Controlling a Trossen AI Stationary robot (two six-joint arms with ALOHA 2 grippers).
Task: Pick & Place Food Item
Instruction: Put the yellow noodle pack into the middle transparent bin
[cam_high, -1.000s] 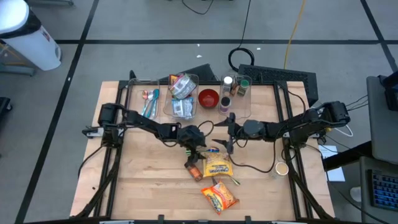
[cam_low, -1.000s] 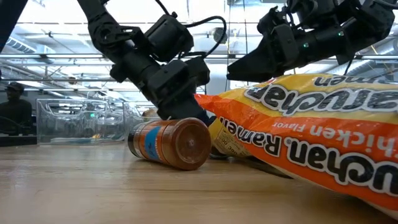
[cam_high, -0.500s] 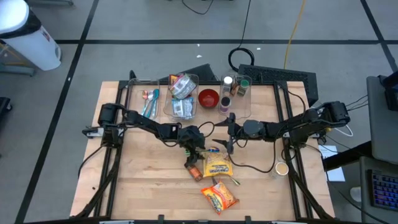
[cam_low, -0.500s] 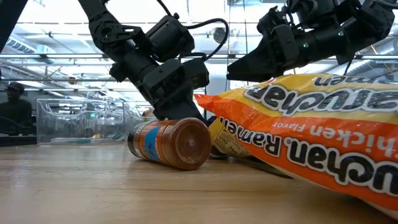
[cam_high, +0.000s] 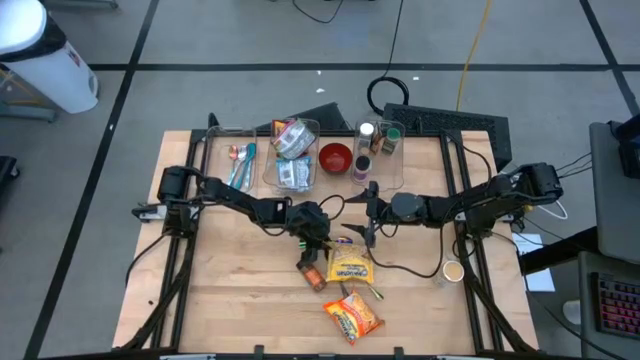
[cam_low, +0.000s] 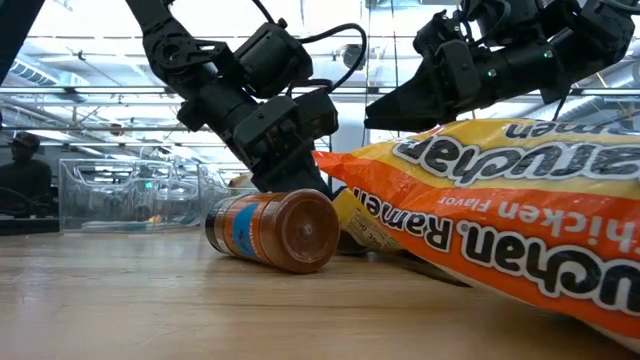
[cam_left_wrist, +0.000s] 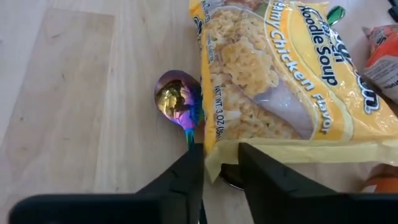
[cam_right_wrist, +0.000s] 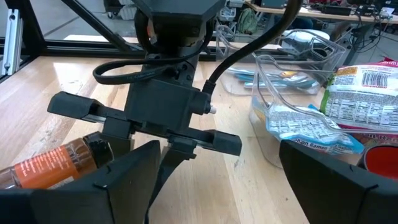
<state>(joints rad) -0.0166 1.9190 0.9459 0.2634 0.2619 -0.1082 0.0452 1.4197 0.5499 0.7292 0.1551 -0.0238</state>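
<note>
The job had barely begun: nothing was lifted, and every loose food item lay on the table. The soup packet, which I judged to be my target, lay flat near the table's middle, a little toward 6 o'clock. A shiny spoon was tucked partly under its edge. A spice bottle lay on its side just at the packet's 9 o'clock, and an orange ramen packet lay near its 6 o'clock.

My left gripper was down at the packet's 11 o'clock corner with that corner between the jaws. I could not tell whether they had truly clamped it or only stood around it. What remained, as I judged it, was nearly everything: a firm hold, the lift, the carry and the release. The likely drop was the clear bin at the table's 12 o'clock side, which already held packets.

My left arm reached in from 9 o'clock, stretched low, with the wrist pitched steeply down onto the packet. My right gripper waited at the packet's 1 o'clock, above the table, its jaws spread wide and empty.
</note>
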